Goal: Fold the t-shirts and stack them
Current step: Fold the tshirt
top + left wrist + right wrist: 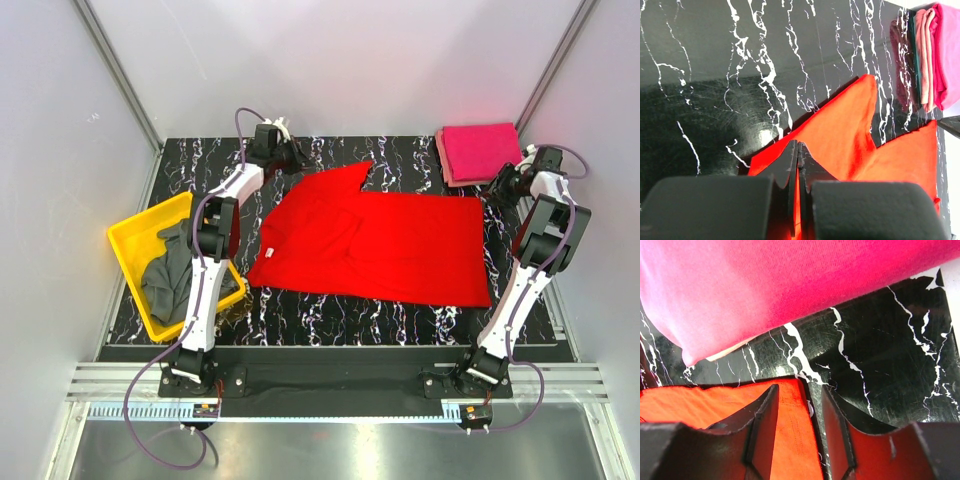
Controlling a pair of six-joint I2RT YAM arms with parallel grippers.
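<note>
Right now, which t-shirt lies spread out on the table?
The red t-shirt, in the middle. The pink t-shirts sit folded in a far-right stack; the dark grey t-shirt is crumpled in the yellow tray.

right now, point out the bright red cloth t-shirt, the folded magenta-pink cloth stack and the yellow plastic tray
bright red cloth t-shirt (pixel 400 240), top view, mid body panel
folded magenta-pink cloth stack (pixel 482 150), top view, top face
yellow plastic tray (pixel 133 240), top view, bare floor
</note>
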